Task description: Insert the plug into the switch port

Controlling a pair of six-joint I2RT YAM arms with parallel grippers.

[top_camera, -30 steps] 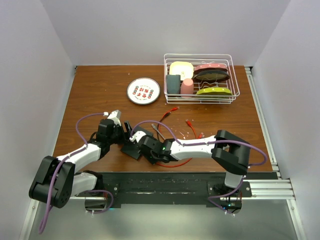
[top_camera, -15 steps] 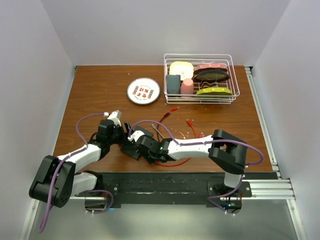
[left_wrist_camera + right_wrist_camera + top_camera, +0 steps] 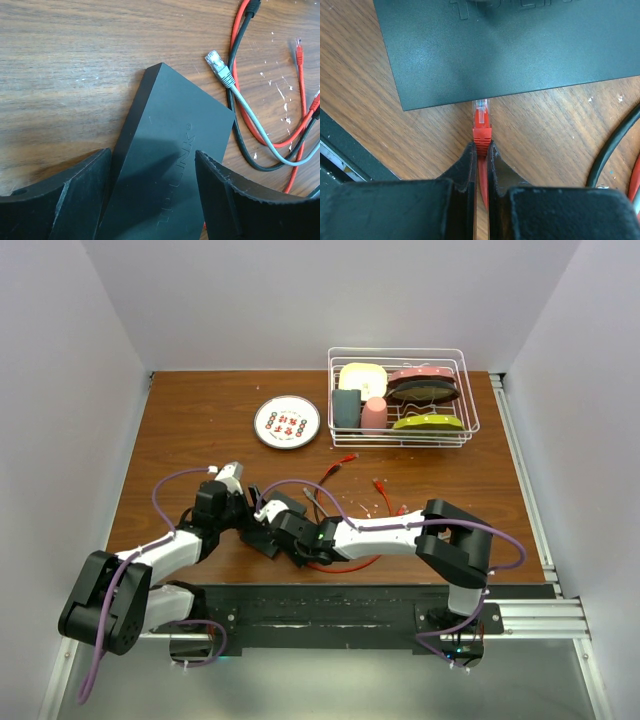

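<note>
The switch (image 3: 175, 150), a flat dark-grey box, lies on the wooden table near the front edge (image 3: 263, 540). My left gripper (image 3: 152, 152) straddles it, one finger beyond each long side, not yet holding it. My right gripper (image 3: 480, 147) is shut on the red plug (image 3: 481, 122), just behind its boot. The plug's clear tip touches the switch's near edge (image 3: 510, 45); the sockets are hidden from this view. In the top view the left gripper (image 3: 248, 508) and the right gripper (image 3: 274, 526) meet over the switch.
A grey cable with a clear plug (image 3: 218, 64) lies beside the switch, along with red and black cables (image 3: 240, 40). A white plate (image 3: 287, 421) and a wire rack of dishes (image 3: 402, 395) stand at the back. A black rail (image 3: 340, 145) runs close by.
My right arm has moved slightly left, bringing the red plug closer to the switch. The left arm and the switch have barely moved.
</note>
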